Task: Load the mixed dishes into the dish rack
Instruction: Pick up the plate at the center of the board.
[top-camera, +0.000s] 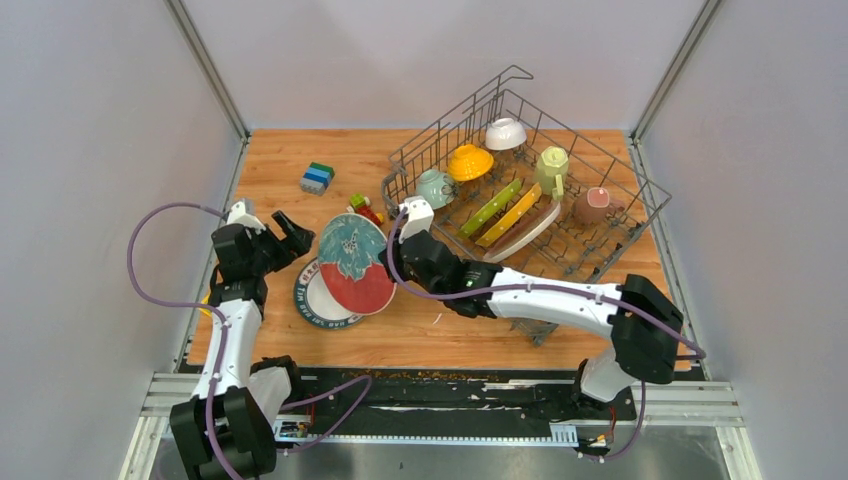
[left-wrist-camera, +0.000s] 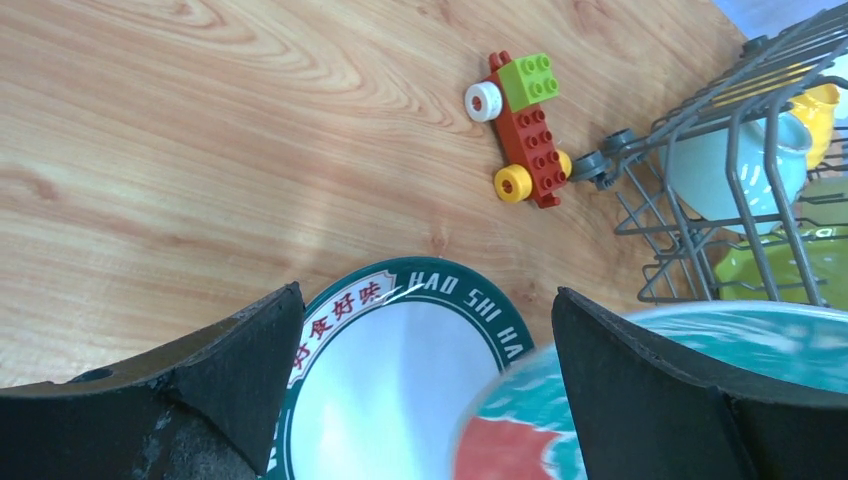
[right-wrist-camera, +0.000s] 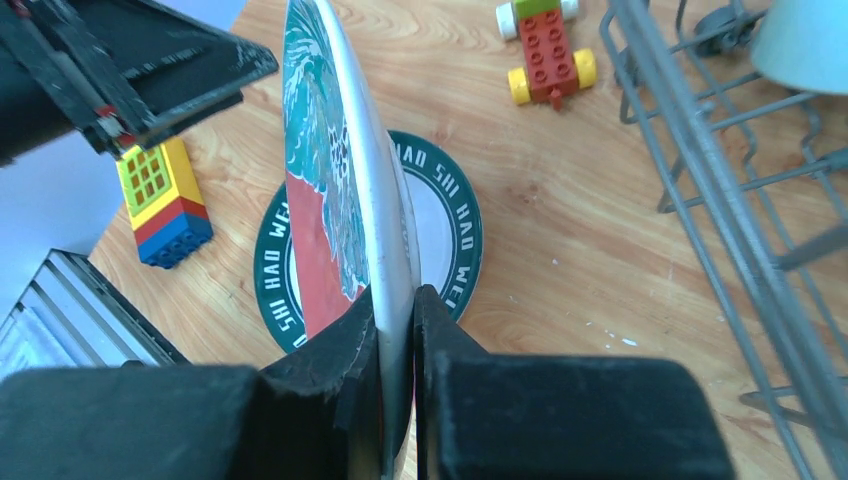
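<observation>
My right gripper (right-wrist-camera: 396, 300) pinches the rim of the teal and red plate (top-camera: 355, 262), holding it on edge over a flat plate (top-camera: 312, 300), near the dish rack (top-camera: 645, 195). My left gripper (top-camera: 288, 230) is wide open and empty. The plate looks hard, slippery and easy to break, so I grip the rim firmly.

A teal-and-red plate (top-camera: 355, 262) stands on edge above a green-rimmed plate (top-camera: 312, 300) (lying flat), left of the loaded dish rack (top-camera: 630, 177).
</observation>
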